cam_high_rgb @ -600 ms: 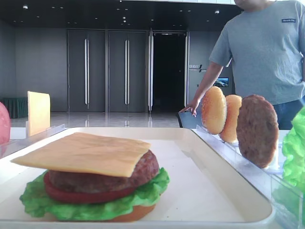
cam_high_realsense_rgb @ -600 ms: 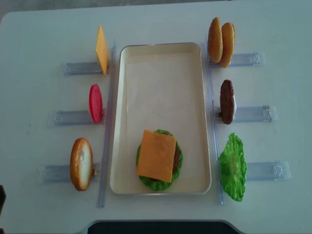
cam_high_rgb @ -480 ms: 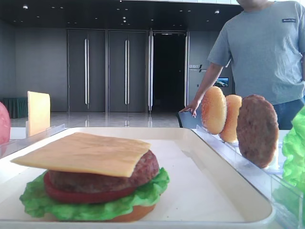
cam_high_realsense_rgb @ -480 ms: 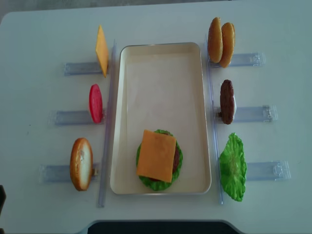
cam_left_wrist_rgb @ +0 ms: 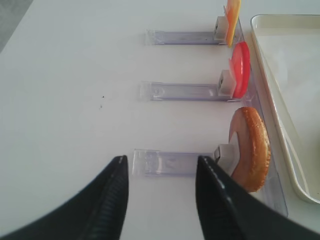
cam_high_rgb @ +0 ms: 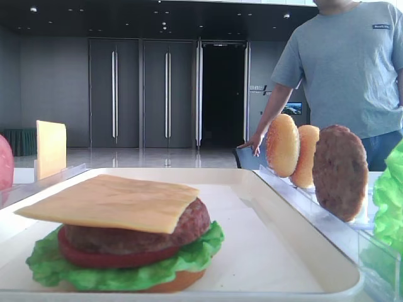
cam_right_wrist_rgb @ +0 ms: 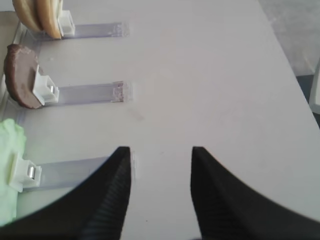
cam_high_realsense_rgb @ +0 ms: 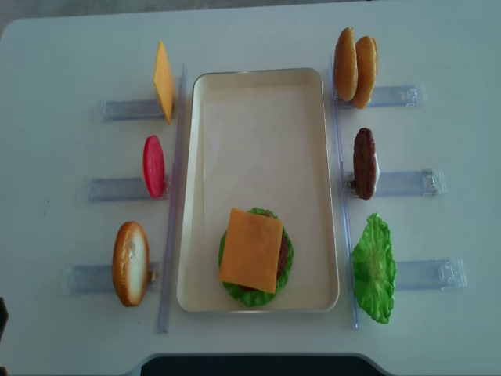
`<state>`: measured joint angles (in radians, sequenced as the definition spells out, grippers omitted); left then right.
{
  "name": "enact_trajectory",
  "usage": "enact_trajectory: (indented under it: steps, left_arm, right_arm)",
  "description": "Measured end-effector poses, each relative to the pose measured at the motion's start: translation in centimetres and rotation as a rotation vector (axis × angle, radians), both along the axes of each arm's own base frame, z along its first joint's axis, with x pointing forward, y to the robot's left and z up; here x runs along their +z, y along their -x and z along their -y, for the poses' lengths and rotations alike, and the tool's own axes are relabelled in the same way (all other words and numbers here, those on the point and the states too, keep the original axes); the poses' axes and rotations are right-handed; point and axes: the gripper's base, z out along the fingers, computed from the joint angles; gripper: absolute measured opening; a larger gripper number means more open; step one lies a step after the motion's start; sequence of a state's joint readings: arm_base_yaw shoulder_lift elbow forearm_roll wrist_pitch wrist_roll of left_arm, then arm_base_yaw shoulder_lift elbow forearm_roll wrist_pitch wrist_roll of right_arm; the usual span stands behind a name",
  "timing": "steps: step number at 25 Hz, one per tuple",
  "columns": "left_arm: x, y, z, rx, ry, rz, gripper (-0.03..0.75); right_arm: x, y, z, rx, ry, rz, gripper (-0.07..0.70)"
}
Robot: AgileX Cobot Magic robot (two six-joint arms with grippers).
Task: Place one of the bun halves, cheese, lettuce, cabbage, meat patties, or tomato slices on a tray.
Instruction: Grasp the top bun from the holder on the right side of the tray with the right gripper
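The cream tray [cam_high_realsense_rgb: 258, 86] holds a stack: cheese [cam_high_realsense_rgb: 250, 250] over a meat patty [cam_high_rgb: 189, 223], tomato slice [cam_high_rgb: 94, 258], lettuce [cam_high_rgb: 126, 274] and a bun bottom. On the left racks stand a cheese slice [cam_high_realsense_rgb: 163, 81], a tomato slice [cam_high_realsense_rgb: 153, 166] and a bun half [cam_high_realsense_rgb: 130, 263]. The right racks carry two bun halves [cam_high_realsense_rgb: 346, 64], a patty [cam_high_realsense_rgb: 364, 163] and lettuce [cam_high_realsense_rgb: 373, 268]. Lettuce is in view. My left gripper [cam_left_wrist_rgb: 161, 159] hovers open and empty beside the left bun's rack. My right gripper [cam_right_wrist_rgb: 161, 149] hangs open and empty by the lettuce rack.
Clear acrylic racks [cam_high_realsense_rgb: 407, 182] flank the tray, and long clear strips [cam_high_realsense_rgb: 171, 196] run along both of its sides. A person in a grey shirt [cam_high_rgb: 343, 69] stands behind the table's far right. Bare white tabletop [cam_right_wrist_rgb: 210, 75] lies outside the racks.
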<state>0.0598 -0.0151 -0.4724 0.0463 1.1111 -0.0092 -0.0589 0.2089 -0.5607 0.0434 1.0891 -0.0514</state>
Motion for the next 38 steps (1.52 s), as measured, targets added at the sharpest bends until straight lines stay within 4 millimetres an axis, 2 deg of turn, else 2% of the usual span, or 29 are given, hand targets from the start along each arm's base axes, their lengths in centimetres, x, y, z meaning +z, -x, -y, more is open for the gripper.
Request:
enact_trajectory:
  steps: [3,7,10,13,20,27,31,33,35,38]
  left_arm:
    - [0.0,0.0,0.0,0.0,0.0,0.0,0.314]
    - [0.0,0.0,0.0,0.002,-0.002,0.0,0.307]
    - [0.0,0.0,0.0,0.002,-0.003,0.0,0.307]
    - [0.0,0.0,0.0,0.003,-0.004,0.0,0.307]
    - [0.0,0.0,0.0,0.003,-0.005,0.0,0.307]
    - [0.0,0.0,-0.1,0.004,-0.006,0.0,0.307]
    - [0.0,0.0,-0.1,0.004,-0.006,0.0,0.307]
    - [0.0,0.0,-0.1,0.004,-0.006,0.0,0.306]
    - [0.0,0.0,-0.1,0.004,-0.006,0.0,0.306]
    - [0.0,0.0,-0.1,0.004,-0.006,0.0,0.306]
  right_arm:
    - [1.8,-3.8,0.2,0.013,0.005,-0.085,0.28]
    - [3.9,-9.9,0.6,0.022,0.005,-0.222,0.28]
    - [4.5,-15.3,0.9,0.027,-0.001,-0.329,0.28]
    - [5.2,-19.2,0.9,0.041,-0.014,-0.359,0.28]
    - [6.2,-26.3,1.1,0.079,-0.018,-0.409,0.3]
    - [6.8,-31.1,1.4,0.1,-0.013,-0.456,0.311]
    - [7.3,-31.7,1.0,0.122,-0.011,-0.457,0.359]
    - [7.5,-31.7,-0.3,0.152,-0.009,-0.456,0.385]
    - [7.5,-31.7,-2.5,0.188,-0.017,-0.459,0.398]
    - [7.0,-31.6,-7.1,0.25,-0.031,-0.462,0.404]
